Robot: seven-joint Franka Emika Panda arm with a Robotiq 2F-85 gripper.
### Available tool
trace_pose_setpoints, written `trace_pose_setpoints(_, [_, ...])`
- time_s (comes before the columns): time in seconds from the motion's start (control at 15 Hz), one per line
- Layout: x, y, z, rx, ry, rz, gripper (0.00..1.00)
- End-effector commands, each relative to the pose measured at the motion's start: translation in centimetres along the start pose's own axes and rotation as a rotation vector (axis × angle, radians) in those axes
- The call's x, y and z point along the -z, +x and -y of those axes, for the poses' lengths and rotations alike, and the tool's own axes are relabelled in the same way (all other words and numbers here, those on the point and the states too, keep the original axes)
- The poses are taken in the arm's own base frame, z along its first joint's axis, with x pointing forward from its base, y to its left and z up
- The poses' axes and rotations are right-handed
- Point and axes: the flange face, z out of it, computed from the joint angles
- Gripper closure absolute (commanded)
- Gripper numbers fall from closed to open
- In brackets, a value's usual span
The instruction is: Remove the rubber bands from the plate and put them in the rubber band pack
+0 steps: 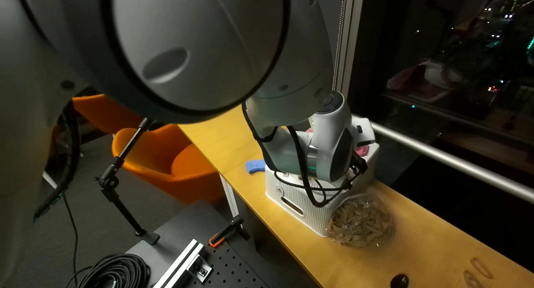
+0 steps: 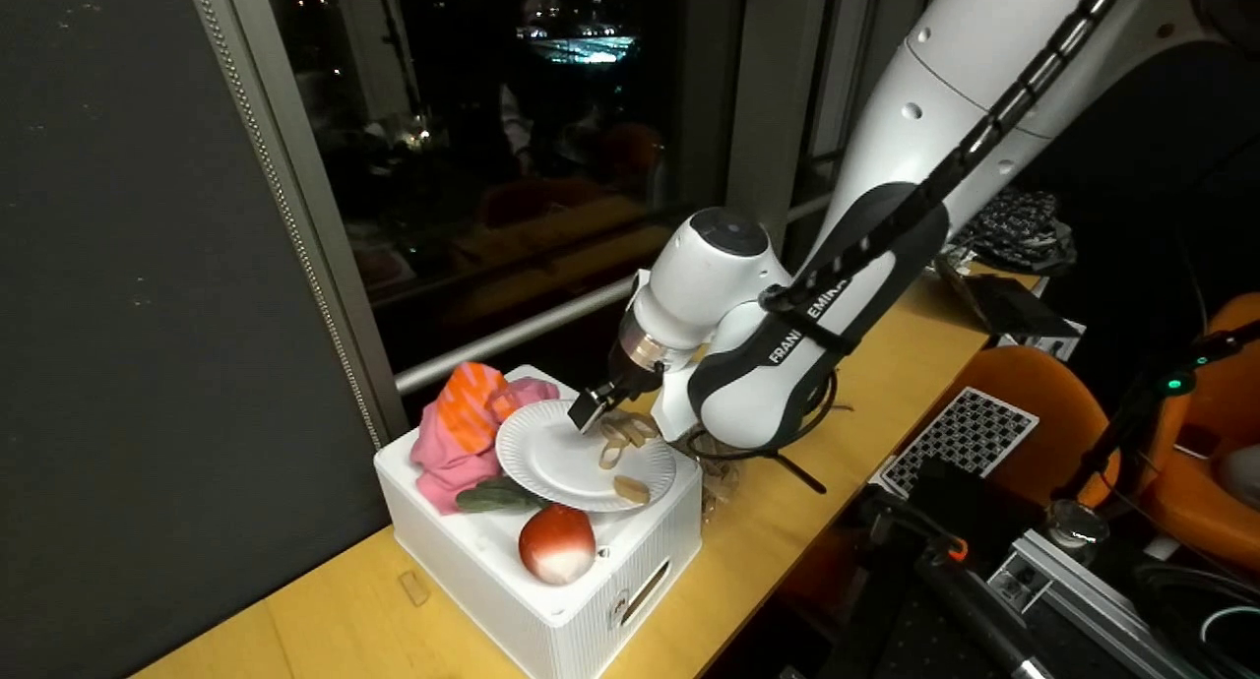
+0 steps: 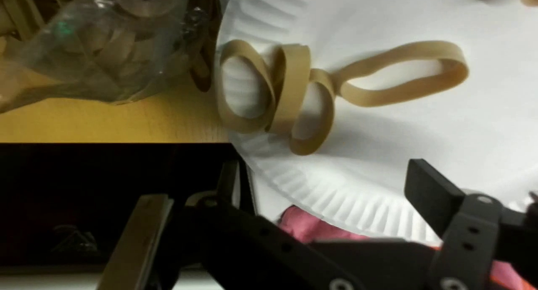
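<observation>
Overhead access to the white paper plate (image 2: 551,462) is open beside the gripper (image 3: 324,176), whose jaws stand apart. Bare plate surface borders the rubber bands (image 3: 294,88) on one side; the plate's fluted rim borders them toward the rubber band bag (image 1: 362,221). Obstructions at the plate: the pink-and-orange cloth (image 2: 463,423) and the red-and-white round object (image 2: 556,544). The metal rail (image 2: 512,333) runs beyond the ribbed white bin (image 1: 315,219). The bin blocks one side of the bag; wooden tabletop (image 1: 421,238) gives clearance opposite.

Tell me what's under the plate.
A white box, in an exterior view; pink cloth and a dark green item show at the rim of the plate. What lies beneath its middle is covered.
</observation>
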Motion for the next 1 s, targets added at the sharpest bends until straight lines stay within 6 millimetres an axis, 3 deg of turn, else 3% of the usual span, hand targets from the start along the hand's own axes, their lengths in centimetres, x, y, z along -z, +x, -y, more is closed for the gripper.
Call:
trace_pose_setpoints(0.0, [-0.9,0.3,1.3,-0.009,0.037,0.015,0.00])
trace_pose_setpoints(0.2, [0.2,-0.2,1.5,-0.034,0.036,0.026,0.00])
trace_pose_setpoints(0.6, [2.4,-2.6,-0.4,-0.072,0.000,0.100,0.00])
trace_pose_setpoints(0.93, [1.6,-2.8,-3.0,-0.014,-0.051,0.134,0.00])
